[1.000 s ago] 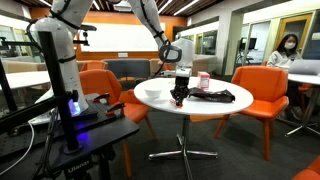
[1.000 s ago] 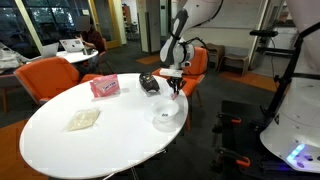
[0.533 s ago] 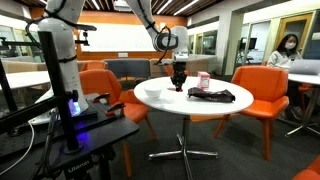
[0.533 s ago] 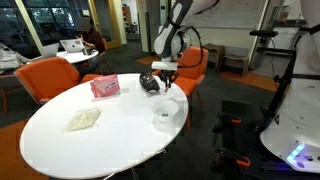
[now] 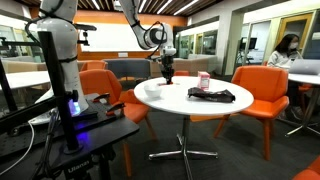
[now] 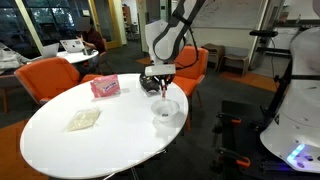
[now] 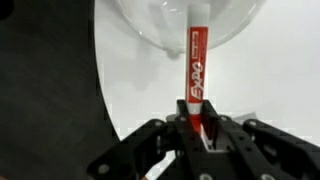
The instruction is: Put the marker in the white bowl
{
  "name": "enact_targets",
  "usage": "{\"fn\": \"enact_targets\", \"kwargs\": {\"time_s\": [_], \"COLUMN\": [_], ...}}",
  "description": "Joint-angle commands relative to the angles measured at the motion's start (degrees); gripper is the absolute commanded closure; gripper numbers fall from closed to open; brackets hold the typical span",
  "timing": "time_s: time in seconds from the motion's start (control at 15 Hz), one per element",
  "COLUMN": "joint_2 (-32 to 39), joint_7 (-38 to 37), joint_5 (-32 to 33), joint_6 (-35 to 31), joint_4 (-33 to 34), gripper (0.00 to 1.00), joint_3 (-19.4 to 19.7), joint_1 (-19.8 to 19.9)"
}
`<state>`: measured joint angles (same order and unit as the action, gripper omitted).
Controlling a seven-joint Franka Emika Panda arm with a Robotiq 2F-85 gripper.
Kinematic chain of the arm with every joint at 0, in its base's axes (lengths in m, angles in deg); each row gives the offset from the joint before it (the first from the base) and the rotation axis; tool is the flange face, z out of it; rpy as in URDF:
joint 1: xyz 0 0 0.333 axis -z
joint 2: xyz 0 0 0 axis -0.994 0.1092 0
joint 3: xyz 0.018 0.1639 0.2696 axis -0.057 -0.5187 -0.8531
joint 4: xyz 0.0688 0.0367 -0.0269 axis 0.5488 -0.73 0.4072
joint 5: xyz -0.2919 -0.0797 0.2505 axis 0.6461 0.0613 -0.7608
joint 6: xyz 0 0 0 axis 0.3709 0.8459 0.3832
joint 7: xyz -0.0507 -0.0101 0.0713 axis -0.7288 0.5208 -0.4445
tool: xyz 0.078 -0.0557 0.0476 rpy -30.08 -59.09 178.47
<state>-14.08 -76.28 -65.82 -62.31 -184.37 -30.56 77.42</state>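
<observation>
The marker (image 7: pixel 195 60) is clamped between my pincer (image 7: pixel 197 128) fingers. The jaws are closed down to the width of the red barrel, gripping it near one end. In the wrist view the rest of the marker points away from me, and its far end overlaps the white bowl (image 7: pixel 235 20). In an exterior view my pincer (image 6: pixel 160 86) hangs just above the bowl (image 6: pixel 166 110), well clear of the table (image 6: pixel 90 150).

I judge the pick-up done and the carry nearly done. The marker is off the table and at the bowl, but it is not in it yet. What is left is to centre over the bowl, come down a little and let go. I cannot tell whether the marker's tip is over the middle of the bowl or only over its rim.

White lettering runs along the marker's barrel, and it reads "EXPO". Farther off on the table are a pink-and-white box (image 5: pixel 204 80) and a crumpled black packet (image 5: pixel 212 95). Any print on the box is too small to make out.
</observation>
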Motion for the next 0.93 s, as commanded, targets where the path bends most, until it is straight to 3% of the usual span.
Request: {"fn": "enact_targets", "kwargs": {"time_s": [0.0, 0.53, 0.87], "joint_2": [-1.64, -1.7, -1.25], "joint_7": [-6.11, -8.02, -8.89], "joint_5": [8.09, 12.2, 13.11], "joint_6": [2.14, 4.36, 4.65], "joint_4": [-1.45, -4.33, -5.03], "gripper": [0.95, 0.95, 0.94], "joint_3": [-0.7, -6.4, -6.8], "joint_1": [-2.19, -2.74, -2.76]}}
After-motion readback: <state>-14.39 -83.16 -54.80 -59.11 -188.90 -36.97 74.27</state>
